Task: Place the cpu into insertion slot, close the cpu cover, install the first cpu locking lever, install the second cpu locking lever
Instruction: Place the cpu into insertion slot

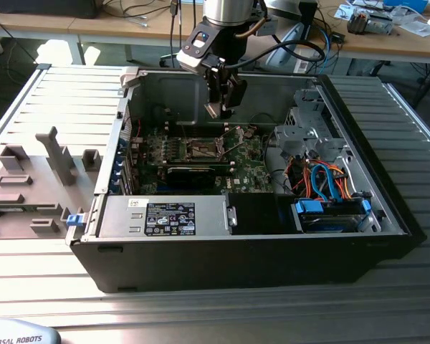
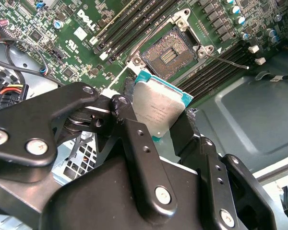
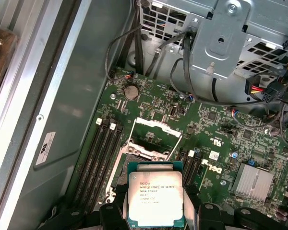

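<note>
While the gripper (image 1: 223,107) hangs in the upper centre of the exterior view, over the open computer case (image 1: 236,265), its two black fingers (image 2: 129,120) are drawn in narrowly on the cpu (image 2: 158,108), pinching it by opposite edges. The chip's silver-grey top faces the camera in both wrist views, ringed by a green border, and it is held clear above the green motherboard (image 1: 249,179), not touching it. The insertion slot (image 2: 169,51) lies just beyond the chip in the second wrist view, with its grid of contacts bare. In the first wrist view the cpu cover (image 3: 156,130) stands tilted up off the slot, a thin silvery frame. A thin metal rod (image 2: 230,61) sticks out beside the slot, near the black memory slots (image 3: 103,153)
</note>
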Controlling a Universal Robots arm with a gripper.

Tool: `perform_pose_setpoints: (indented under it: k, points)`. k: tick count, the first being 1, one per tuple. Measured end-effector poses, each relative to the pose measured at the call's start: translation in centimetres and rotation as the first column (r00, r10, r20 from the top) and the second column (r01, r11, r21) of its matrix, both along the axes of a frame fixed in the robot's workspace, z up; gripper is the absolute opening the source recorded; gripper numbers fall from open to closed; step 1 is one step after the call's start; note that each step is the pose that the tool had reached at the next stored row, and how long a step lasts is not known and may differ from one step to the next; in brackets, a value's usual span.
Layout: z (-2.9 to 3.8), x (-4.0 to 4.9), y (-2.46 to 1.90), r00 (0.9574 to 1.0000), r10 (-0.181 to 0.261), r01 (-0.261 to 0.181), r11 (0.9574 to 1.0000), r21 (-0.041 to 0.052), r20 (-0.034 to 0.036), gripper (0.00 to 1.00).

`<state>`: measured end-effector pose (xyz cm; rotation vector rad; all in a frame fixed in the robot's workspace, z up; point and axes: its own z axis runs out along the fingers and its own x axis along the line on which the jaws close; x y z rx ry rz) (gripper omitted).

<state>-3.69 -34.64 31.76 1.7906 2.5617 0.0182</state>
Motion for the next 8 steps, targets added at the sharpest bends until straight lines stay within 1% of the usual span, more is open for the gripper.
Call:
perform_pose_setpoints:
  k: [8]
  points:
    - [-0.01,0.0,0.0,1.0,-0.007,0.007,1.0,0.0,0.0,0.54]
